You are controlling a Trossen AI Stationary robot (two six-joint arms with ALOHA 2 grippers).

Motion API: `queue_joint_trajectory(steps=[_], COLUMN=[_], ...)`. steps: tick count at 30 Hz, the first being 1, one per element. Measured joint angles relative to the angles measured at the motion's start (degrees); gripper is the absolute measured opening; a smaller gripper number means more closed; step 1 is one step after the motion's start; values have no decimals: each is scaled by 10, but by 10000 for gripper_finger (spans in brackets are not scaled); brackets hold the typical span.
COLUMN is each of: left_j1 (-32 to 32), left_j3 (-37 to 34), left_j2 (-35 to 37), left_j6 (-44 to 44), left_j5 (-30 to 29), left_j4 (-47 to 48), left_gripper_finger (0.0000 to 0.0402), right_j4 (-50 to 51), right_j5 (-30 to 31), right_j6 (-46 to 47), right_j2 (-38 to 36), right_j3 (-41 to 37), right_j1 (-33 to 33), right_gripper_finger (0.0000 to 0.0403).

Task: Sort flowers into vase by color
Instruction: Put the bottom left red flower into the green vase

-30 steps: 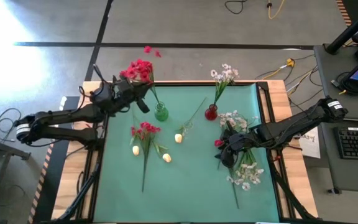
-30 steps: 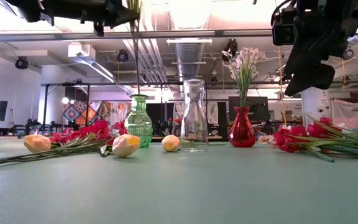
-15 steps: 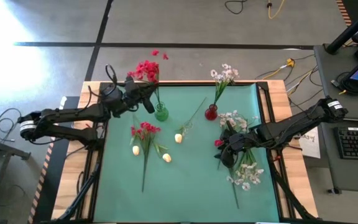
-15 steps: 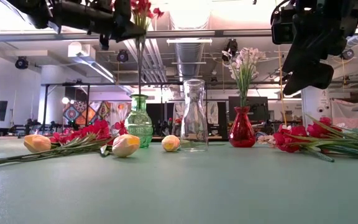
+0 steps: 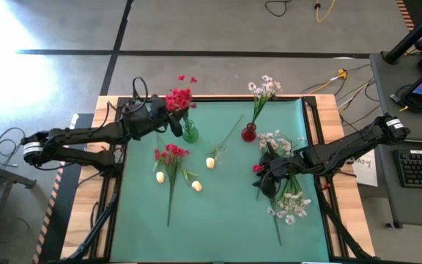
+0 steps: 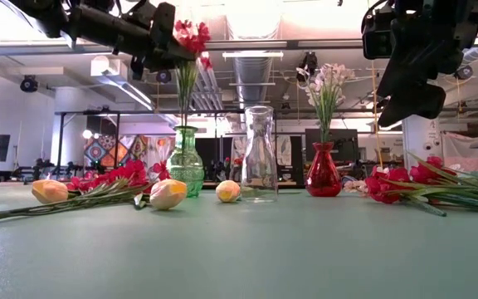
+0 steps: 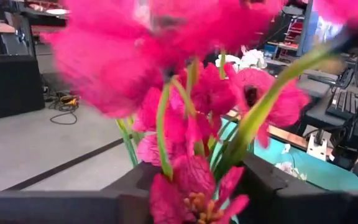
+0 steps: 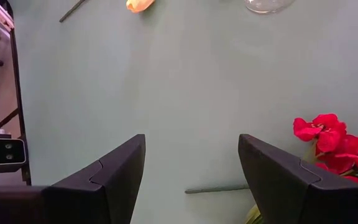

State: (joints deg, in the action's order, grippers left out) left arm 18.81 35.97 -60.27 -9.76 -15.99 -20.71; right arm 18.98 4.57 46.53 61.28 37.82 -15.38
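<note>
Nearest low cam: loose red flowers (image 6: 110,178) and cream rosebuds (image 6: 168,193) lying flat on table (image 5: 226,213), not yet sorted; another mixed heap of red + white stems (image 5: 288,192) on right side under right claw (image 5: 268,182), which hovers w/ fingers spread wide, holding nothing, same spot as 1 s ago. Further back: green vase (image 6: 185,163), clear bottle (image 6: 259,155) empty, red vase (image 6: 324,169) w/ white spray (image 6: 325,83) already in. Just changed: red bunch (image 5: 179,98) lower than a sec ago; blossoms then high above vase and off to its left, now right over vase mouth, stems reaching down into neck. Left claw (image 5: 168,111) at the stems just under the blossoms, shut tight a sec ago, now partway apart; can't tell from frames whether still pinching or already let go. Likely meaning: red bunch being dropped off in green vase, so one colour placed; release not confirmed. Left wrist cam filled w/ pink-red petals, stems between fingers.
</note>
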Motion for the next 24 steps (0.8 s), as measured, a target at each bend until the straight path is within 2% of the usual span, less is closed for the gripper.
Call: queue_joint_trajectory(steps=[6,13,19,24], left_j1=[-1,-1,-2,-12], left_j3=[0,0,0,0], left_j2=[8,52,116,154], left_j6=[0,-22,-72,-106], left_j5=[0,0,2,41], left_j4=[33,142,274,331], left_gripper_finger=[185,239,249,243], right_j4=[0,1,3,4], right_j5=[-5,-16,-30,-53], right_j6=[5,15,36,50], right_j2=[0,0,0,0], right_j3=[0,0,0,0], right_j1=[0,0,0,0], right_gripper_finger=[249,249,249,249])
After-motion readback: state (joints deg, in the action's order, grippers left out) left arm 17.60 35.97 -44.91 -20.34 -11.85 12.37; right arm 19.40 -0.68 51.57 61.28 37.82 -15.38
